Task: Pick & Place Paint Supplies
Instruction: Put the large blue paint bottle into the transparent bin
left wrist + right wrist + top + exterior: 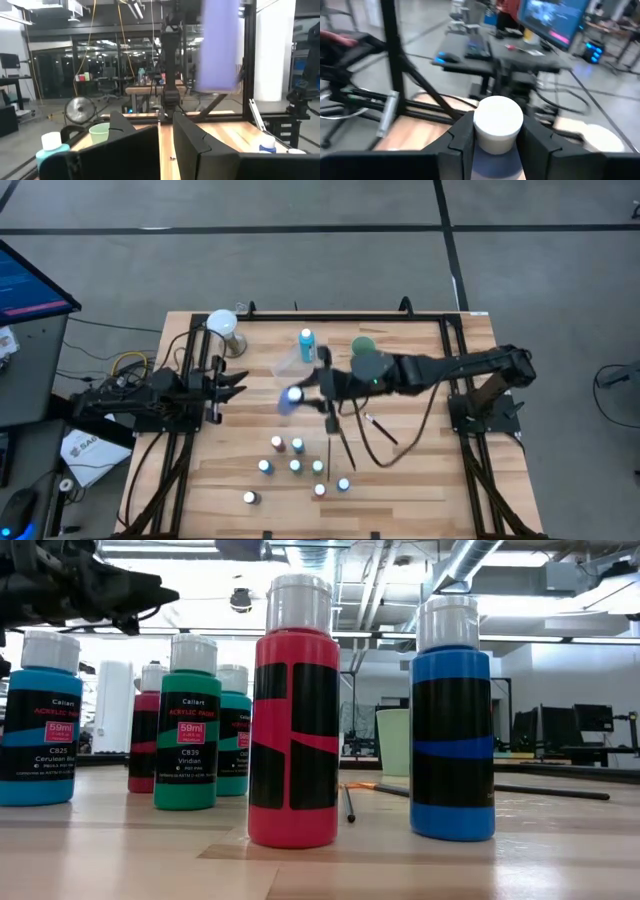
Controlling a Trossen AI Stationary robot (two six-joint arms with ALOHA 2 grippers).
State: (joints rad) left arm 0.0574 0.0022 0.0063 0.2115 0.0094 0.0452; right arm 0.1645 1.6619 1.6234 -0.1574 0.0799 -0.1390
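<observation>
We see the right gripper (300,393) extended over the middle of the tabletop (420,470), its fingers (461,137) clamped on a white-capped purple bottle (291,396) just below the cap; the bottle is held clear of the wood. The left gripper (238,388) waits at the left edge, fingers (192,137) together and holding nothing. Near the front edge we count eight small paint bottles (296,466) standing upright in a loose cluster. A taller blue bottle (306,345) stands near the back edge, beside a clear tray (285,363). A green cup (364,346) stands just behind the right arm. Thin dark brushes (340,438) lie between the right arm and the cluster
</observation>
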